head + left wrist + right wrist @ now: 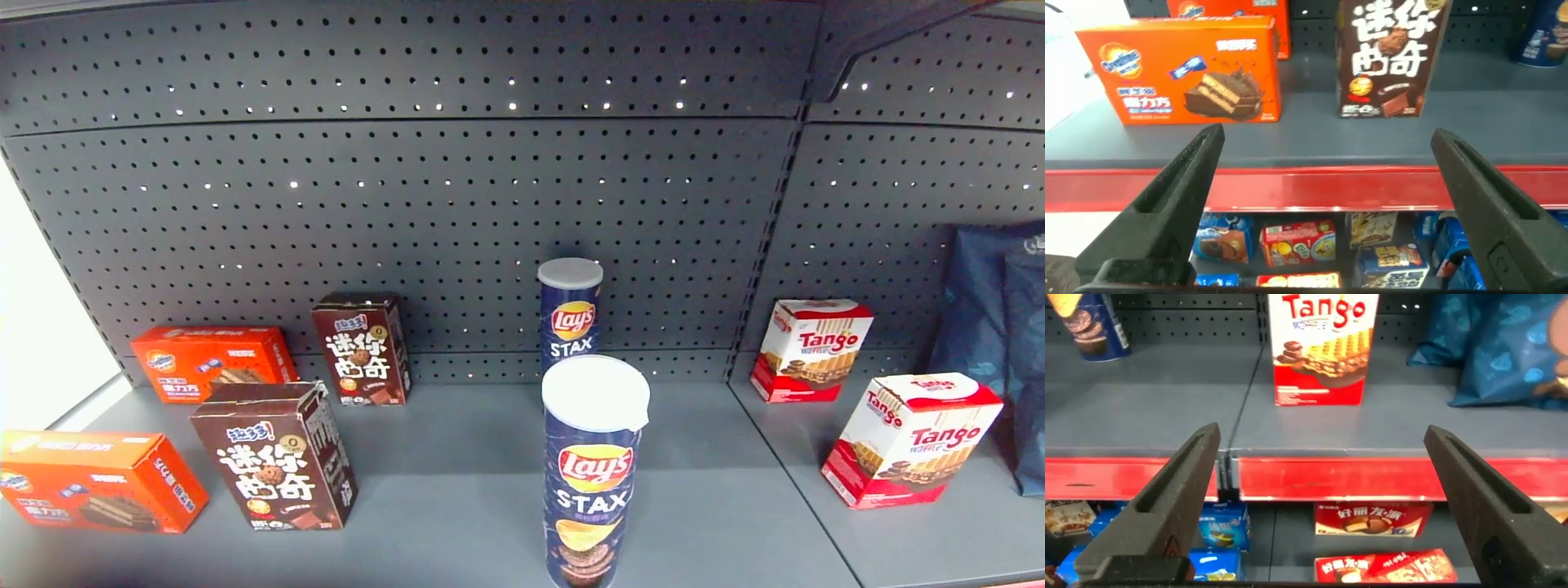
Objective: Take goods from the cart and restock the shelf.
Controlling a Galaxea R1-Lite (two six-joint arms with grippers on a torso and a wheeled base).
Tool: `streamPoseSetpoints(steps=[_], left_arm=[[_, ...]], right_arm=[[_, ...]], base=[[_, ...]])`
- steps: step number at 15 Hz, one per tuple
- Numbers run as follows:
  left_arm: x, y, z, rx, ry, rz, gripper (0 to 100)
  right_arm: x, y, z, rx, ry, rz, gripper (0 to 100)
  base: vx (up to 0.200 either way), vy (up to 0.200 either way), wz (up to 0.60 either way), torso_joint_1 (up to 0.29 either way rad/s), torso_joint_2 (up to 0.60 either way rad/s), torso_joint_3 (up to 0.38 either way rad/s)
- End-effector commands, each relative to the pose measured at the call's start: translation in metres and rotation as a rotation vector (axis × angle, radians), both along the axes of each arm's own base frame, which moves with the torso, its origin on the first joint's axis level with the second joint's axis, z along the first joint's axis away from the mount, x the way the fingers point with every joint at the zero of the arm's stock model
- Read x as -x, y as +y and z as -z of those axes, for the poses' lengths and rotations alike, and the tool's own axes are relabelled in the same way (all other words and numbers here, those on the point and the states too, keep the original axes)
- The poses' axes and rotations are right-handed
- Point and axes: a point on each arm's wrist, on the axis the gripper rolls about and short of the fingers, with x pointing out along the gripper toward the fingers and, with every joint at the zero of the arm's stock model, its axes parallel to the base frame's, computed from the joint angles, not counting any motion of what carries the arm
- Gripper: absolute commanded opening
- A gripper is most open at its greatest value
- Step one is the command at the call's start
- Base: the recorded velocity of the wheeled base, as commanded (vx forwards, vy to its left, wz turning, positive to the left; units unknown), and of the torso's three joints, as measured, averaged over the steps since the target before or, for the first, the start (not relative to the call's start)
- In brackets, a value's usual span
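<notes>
Cardboard boxes [277, 457], cylindrical cans [593, 482] on grey shelf [457, 490]; left claw [1327, 135], right claw [1322, 431] released.

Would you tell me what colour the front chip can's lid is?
White lid, best in head view.

Black, tapered end effector fingers [1167, 204]

Dark perforated back wall [392, 196], bright glare [41, 327] left
</notes>
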Motion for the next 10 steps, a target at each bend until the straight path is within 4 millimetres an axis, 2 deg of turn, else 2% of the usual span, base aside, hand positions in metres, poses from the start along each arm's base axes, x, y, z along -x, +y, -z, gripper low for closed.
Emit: streamPoseSetpoints(steps=[1, 5, 7, 10], left_arm=[[0.0000, 0.0001, 0.0000, 0.001, 0.000, -0.001, 100], [0.0000, 0.0000, 0.0000, 0.001, 0.000, 0.001, 100], [0.0000, 0.0000, 0.0000, 0.001, 0.000, 0.001, 100], [0.0000, 0.0001, 0.0000, 0.003, 0.000, -0.001, 100]], right_arm=[[-0.0001, 0.0000, -0.0001, 0.001, 0.001, 0.000, 100], [-0.0001, 0.0000, -0.0001, 0.001, 0.001, 0.001, 100], [-0.0001, 0.0000, -0.0001, 0.001, 0.001, 0.000, 100], [-0.0001, 0.0000, -0.0001, 0.001, 0.001, 0.000, 100]], base=[[0.000, 0.000, 0.00, 0.000, 0.00, 0.000], [0.000, 0.000, 0.00, 0.000, 0.00, 0.000], [0.000, 0.000, 0.60, 0.000, 0.00, -0.002], [0.000, 0.000, 0.00, 0.000, 0.00, 0.000]])
